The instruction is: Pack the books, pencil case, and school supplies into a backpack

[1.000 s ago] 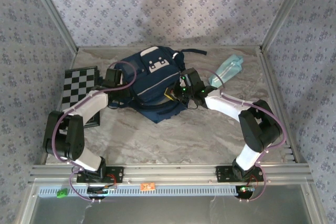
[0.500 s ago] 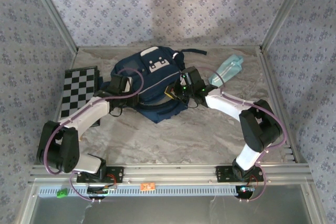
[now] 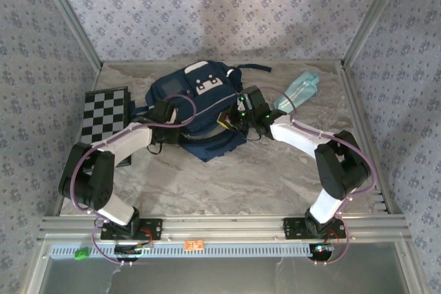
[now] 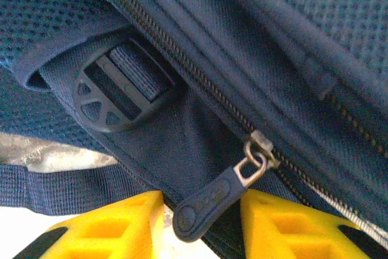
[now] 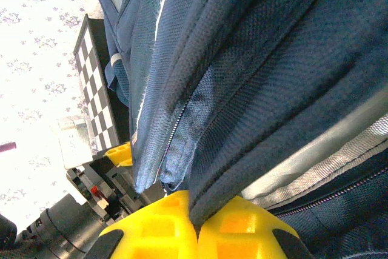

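Backpack (image 3: 196,98), navy with white patches, lies on the table (image 3: 227,180) toward the middle of its far edge. The mint pencil case (image 3: 298,89) sits apart from it near the far right corner, and a checkered board (image 3: 103,115) lies at the left edge. My left gripper (image 4: 203,213) is at the backpack's left side with its yellow fingers spread; the dark zipper pull (image 4: 209,201) hangs between them unclamped, and a round black buckle (image 4: 118,92) lies just beyond. My right gripper (image 5: 195,210) is pinched closed on a fold of the backpack's fabric at its right side.
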Controlling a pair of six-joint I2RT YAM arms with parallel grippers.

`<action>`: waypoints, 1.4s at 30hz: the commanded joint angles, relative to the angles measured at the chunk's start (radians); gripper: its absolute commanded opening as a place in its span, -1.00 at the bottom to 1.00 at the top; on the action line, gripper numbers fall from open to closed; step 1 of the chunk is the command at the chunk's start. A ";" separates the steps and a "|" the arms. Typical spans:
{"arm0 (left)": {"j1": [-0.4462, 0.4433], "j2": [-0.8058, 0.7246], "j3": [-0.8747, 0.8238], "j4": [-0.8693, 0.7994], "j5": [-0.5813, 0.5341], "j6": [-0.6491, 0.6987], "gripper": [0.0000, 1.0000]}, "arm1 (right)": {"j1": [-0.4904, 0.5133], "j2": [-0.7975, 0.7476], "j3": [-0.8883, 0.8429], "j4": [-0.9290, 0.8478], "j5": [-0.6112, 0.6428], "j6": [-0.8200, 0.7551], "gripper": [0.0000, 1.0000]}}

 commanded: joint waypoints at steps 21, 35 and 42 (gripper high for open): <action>-0.003 0.069 0.089 0.022 -0.051 0.076 -0.87 | -0.021 -0.042 0.059 -0.031 0.000 -0.030 -1.00; 0.152 0.094 0.156 0.054 -0.103 -0.036 -1.00 | 0.009 -0.086 -0.033 0.010 0.034 0.018 -1.00; 0.142 0.017 0.111 0.033 0.010 -0.067 -0.58 | 0.013 -0.117 -0.018 -0.063 0.074 -0.050 -0.58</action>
